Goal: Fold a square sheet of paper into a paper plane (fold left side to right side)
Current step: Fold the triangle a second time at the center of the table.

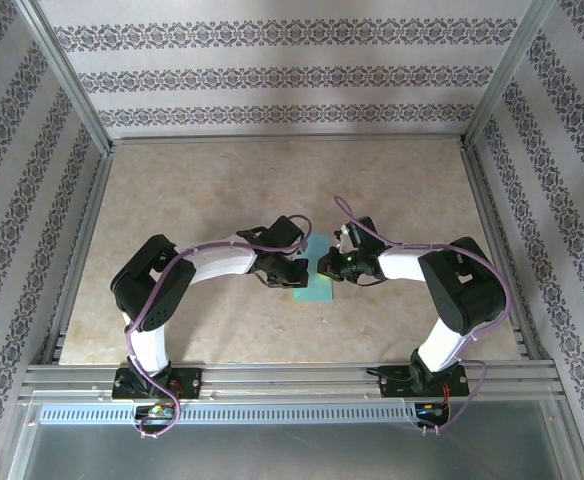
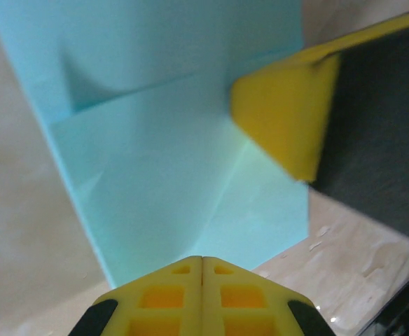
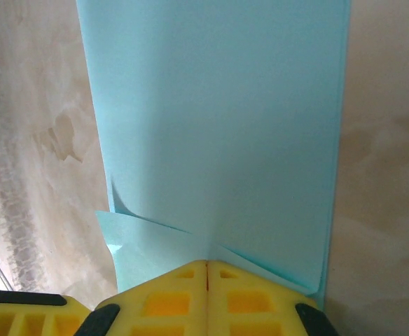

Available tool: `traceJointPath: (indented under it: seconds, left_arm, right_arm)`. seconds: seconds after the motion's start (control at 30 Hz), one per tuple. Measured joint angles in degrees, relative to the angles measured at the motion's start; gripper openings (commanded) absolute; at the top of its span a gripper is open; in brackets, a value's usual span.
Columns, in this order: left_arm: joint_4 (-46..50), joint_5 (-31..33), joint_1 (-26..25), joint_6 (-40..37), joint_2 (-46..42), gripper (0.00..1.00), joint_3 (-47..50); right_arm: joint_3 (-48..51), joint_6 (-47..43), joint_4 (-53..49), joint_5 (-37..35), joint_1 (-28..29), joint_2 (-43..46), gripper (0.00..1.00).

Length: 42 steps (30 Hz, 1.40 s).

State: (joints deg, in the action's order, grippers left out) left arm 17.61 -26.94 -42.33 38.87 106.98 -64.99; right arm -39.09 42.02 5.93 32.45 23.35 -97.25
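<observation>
Risk, slip: the square sheet of paper (image 1: 312, 284) is thin and lies on a smooth table (image 1: 222, 200). A sideways push from either tip could slide it instead of creasing it.
Risk, skewed fold: the flaps already folded look springy, with one corner lifting at the right tips. If the pressure lands off the crease, the edges will probably end up misaligned.
Risk, collision: both sets of tips work close together over the same sheet, so a careless sweep could knock one finger against the other.
Left gripper (image 2: 202, 269): jaws closed, tips together at the sheet's left edge. Whether they pinch a layer cannot be told.
Right gripper (image 3: 206, 271): jaws closed, tips over a folded flap on the sheet's right side, and it looks like pressing rather than holding.
Sheet: mid-table, flat and partly folded. It lies between the two grippers and under their tips.
</observation>
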Motion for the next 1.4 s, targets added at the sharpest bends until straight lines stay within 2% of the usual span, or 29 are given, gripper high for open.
traceJointPath:
  seconds: [0.27,0.63,1.1,1.4]
  left_arm:
    - [0.04,-0.04,0.00,-1.18,5.25,0.00,-3.74]
    - [0.00,-0.26,0.00,-1.36,5.81,0.00,-4.42]
    - [-2.01,-0.26,-0.17,-4.00,4.81,0.00,-2.23]
    - [-1.51,1.79,-1.68,-5.92,0.98,0.01,0.98]
  right_arm:
    - [0.20,-0.02,0.37,0.04,0.00,0.00,0.00]
    - [0.57,-0.22,1.05,0.24,0.00,0.00,0.00]
    - [0.61,-0.46,1.31,0.50,0.00,-0.26,0.00]
    - [0.57,-0.68,1.68,1.73,-0.35,-0.74,0.00]
